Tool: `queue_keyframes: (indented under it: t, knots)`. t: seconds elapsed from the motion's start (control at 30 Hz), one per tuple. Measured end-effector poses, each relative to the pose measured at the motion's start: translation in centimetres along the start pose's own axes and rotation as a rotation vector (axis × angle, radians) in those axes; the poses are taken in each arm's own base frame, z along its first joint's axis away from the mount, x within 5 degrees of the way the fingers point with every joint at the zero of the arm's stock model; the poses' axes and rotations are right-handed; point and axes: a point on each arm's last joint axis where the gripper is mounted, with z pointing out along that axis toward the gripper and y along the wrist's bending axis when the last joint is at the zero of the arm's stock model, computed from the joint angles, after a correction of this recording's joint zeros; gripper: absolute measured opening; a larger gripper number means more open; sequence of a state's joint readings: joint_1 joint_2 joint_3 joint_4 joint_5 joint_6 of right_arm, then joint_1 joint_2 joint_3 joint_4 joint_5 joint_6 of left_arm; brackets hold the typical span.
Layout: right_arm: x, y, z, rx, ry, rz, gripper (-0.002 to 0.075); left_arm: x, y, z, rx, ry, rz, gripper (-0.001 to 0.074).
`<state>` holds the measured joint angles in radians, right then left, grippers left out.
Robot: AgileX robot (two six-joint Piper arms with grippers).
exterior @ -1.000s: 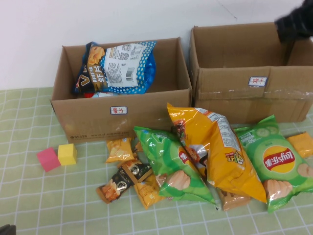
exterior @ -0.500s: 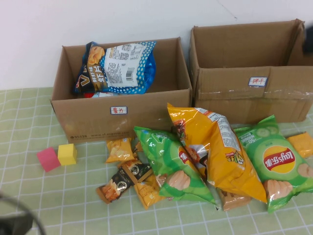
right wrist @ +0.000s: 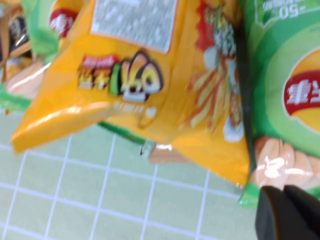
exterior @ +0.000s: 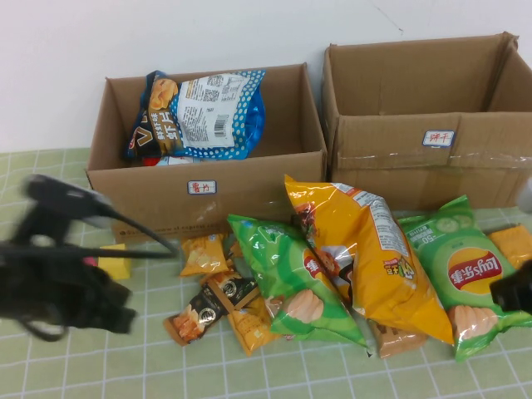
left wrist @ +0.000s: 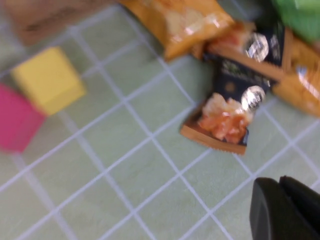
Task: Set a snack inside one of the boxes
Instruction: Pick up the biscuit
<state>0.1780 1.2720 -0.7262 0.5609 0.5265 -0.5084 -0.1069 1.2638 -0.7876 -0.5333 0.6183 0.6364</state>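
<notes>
Snacks are lying in a heap mid-desk, right in front of the boxes: the left box (exterior: pixel 204 179) along the desk's far edge is already holding a blue chip bag (exterior: pixel 204 112), and the wider taped box (exterior: pixel 428 158) beside it is looking empty. Left gripper (exterior: pixel 108 312), pressed together and carrying nothing, is hovering near the desk's left edge, by the yellow block (left wrist: pixel 47 80) and pink block (left wrist: pixel 15 120). Right gripper (right wrist: pixel 292 210), also pinched closed, is sitting over the green chip bag (exterior: pixel 470 270) by the right edge. Honestly, I'd spread the left gripper first, then drop on the small dark packet (left wrist: pixel 230 107), since it's lying loose. Compared with a second ago, both arms are now swinging in; they were only at the edges of the view.
</notes>
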Motion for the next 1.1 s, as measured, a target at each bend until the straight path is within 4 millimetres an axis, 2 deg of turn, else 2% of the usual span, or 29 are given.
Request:
queue_keyframes:
  t: [0.2,0.27,0.37,0.43,0.5,0.53,0.63,0.8,0.9,0.97,1.1]
  knots:
    - [1.2,1.2,-2.7,-0.034,-0.029,-0.046,0.0008,-1.0,-1.8,5.3,0.038,0.183,0.231,0.0004]
    - [1.4,1.7,-3.9,-0.045,-0.053,-0.062,0.0008,-1.3,-2.4,6.7,0.052,0.226,0.285,0.005]
    - [1.8,2.2,-5.3,-0.053,-0.077,-0.089,0.0008,-1.9,-3.0,8.8,0.069,0.265,0.329,0.0221]
    - [2.0,2.5,-6.0,-0.055,-0.096,-0.102,0.0008,-2.6,-3.3,10.1,0.077,0.278,0.34,0.0387]
    - [2.1,2.6,-6.4,-0.055,-0.111,-0.107,0.0008,-3.2,-3.3,11.3,0.073,0.29,0.346,0.0506]
    - [2.1,2.7,-6.5,-0.055,-0.115,-0.109,0.0008,-3.5,-3.2,11.9,0.066,0.297,0.344,0.0547]
    - [2.1,2.7,-6.5,-0.055,-0.117,-0.11,0.0008,-4.0,-2.8,13.5,0.04,0.324,0.354,0.0601]
    - [2.2,2.7,-6.5,-0.058,-0.111,-0.102,0.0008,-3.8,-2.2,15.8,0.025,0.378,0.359,0.0617]
    - [2.2,2.7,-6.5,-0.058,-0.109,-0.097,0.0008,-3.4,-2.0,16.8,0.029,0.398,0.347,0.0592]
    - [2.2,2.7,-6.5,-0.058,-0.109,-0.095,0.0008,-3.5,-2.0,16.9,0.029,0.398,0.341,0.0543]
    - [2.1,2.6,-6.5,-0.053,-0.121,-0.094,0.0008,-3.5,-2.0,16.9,0.029,0.398,0.341,0.0382]
